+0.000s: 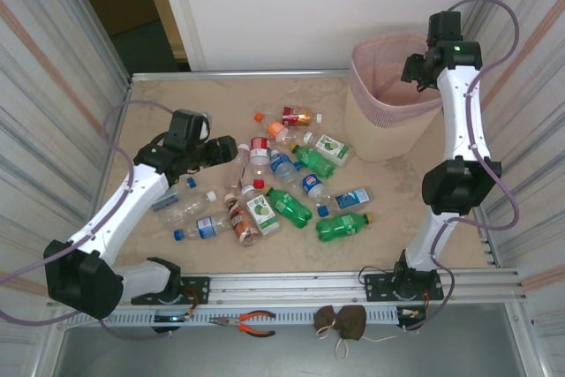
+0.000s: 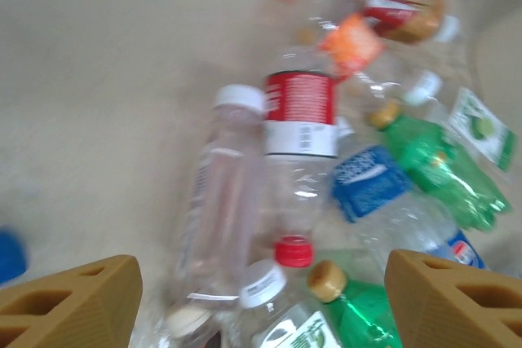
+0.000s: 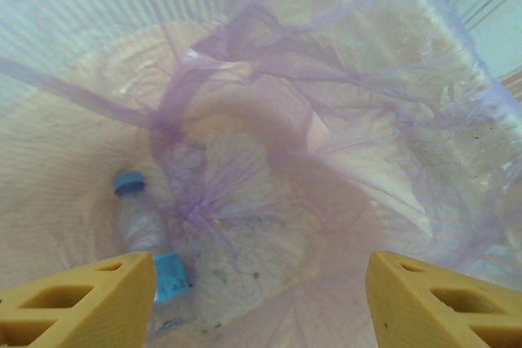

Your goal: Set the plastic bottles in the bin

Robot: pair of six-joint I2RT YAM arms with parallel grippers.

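Hanging over bin [image 1: 380,121], right arm [image 1: 463,121] upright; left arm [image 1: 132,196] low toward bottles [image 1: 289,207].

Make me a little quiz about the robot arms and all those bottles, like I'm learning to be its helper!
1. True or false: the right gripper hangs open above the inside of the tall pale pink latticed plastic bin.
2. What lies at the bottom of the bin? A) a clear plastic bottle with a blue cap B) a metal spoon C) a yellow ball
3. Which arm's gripper hovers open over the pile of small plastic bottles on the beige table?
Key: 1 true; 2 A; 3 the left gripper.
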